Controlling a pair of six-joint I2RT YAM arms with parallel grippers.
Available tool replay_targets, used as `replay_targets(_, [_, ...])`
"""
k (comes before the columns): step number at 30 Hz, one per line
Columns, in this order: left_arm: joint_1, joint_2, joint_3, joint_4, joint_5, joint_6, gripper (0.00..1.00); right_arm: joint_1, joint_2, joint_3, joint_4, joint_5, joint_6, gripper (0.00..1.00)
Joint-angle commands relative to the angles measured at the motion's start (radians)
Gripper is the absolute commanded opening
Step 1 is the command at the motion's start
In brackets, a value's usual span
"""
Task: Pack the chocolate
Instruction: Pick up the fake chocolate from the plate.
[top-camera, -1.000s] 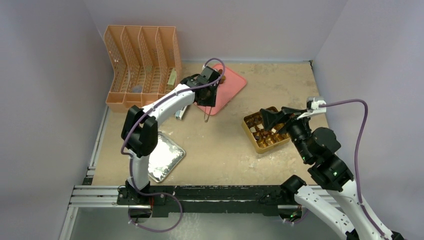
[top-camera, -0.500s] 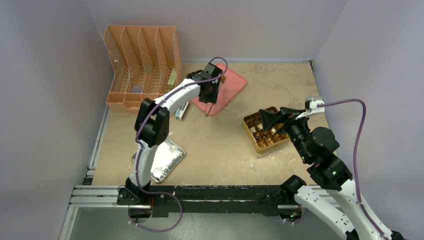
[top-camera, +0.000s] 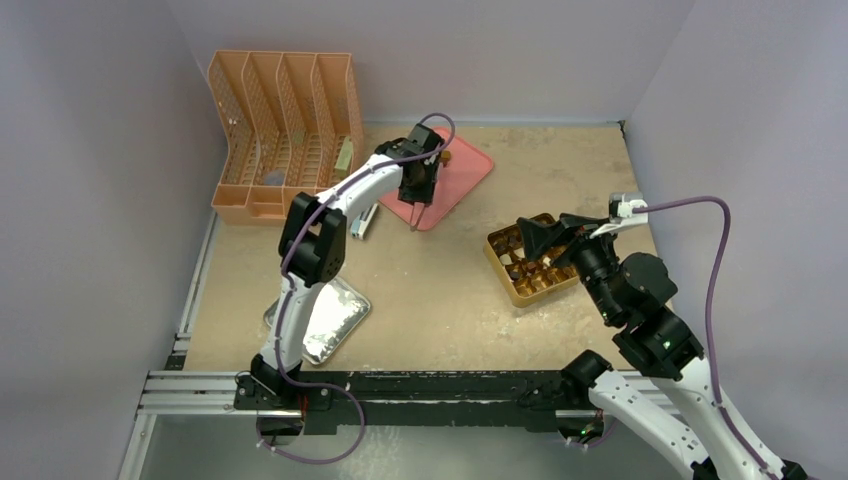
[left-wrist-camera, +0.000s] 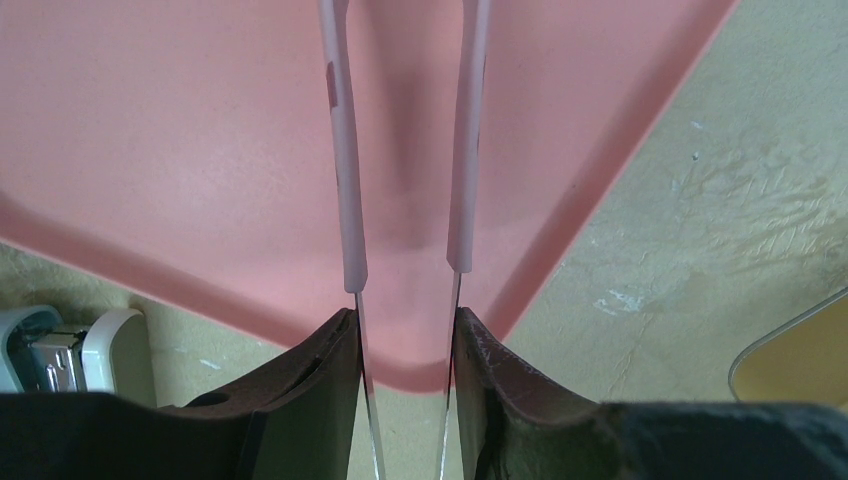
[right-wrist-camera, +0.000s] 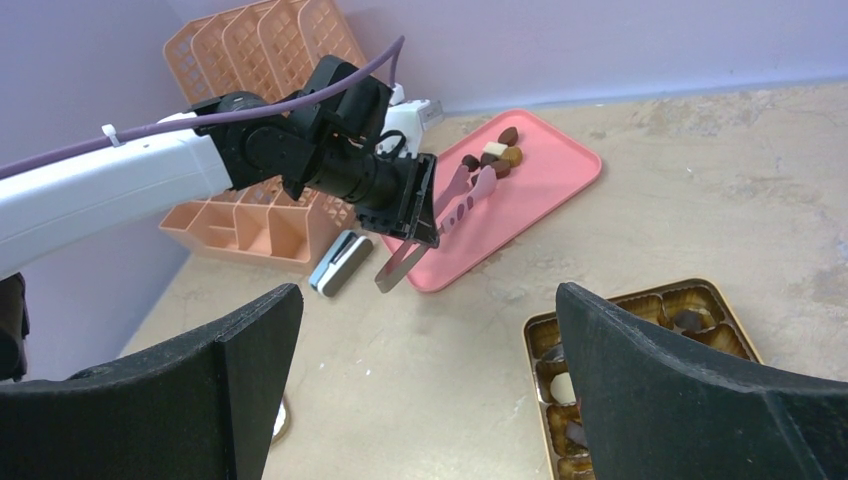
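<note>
The left jaws are pinching a pair of tweezers (left-wrist-camera: 347, 200), partway closed, with 1 jaw pressing on the outer side of each of the 2 metal blades. The blades are standing apart. Their pink-sleeved ends are reaching over the pink tray (left-wrist-camera: 170, 140), which is lying by the middle of the far edge of the counter (top-camera: 450, 290). A small cluster of chocolate (right-wrist-camera: 497, 155) is sitting on the tray's far end, just ahead of the tweezer ends; whether the ends are touching a piece cannot be told. The right jaws are spreading wide, holding nothing and hovering over the gold box (right-wrist-camera: 640, 298) near the counter's right edge. More chocolate, dark and pale, is lying in some of the box's compartments.
</note>
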Motion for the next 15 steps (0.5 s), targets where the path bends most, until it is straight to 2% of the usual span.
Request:
replay_targets(1, [0.019, 0.021, 0.076, 0.025, 0.019, 0.002, 0.36, -0.002, 0.005, -0.001, 0.052, 0.022, -0.015, 0.99])
replay_targets(15, [0.029, 0.014, 0.081, 0.016, 0.038, -0.004, 0.28, -0.002, -0.002, 0.0, 0.047, 0.028, -0.015, 0.99])
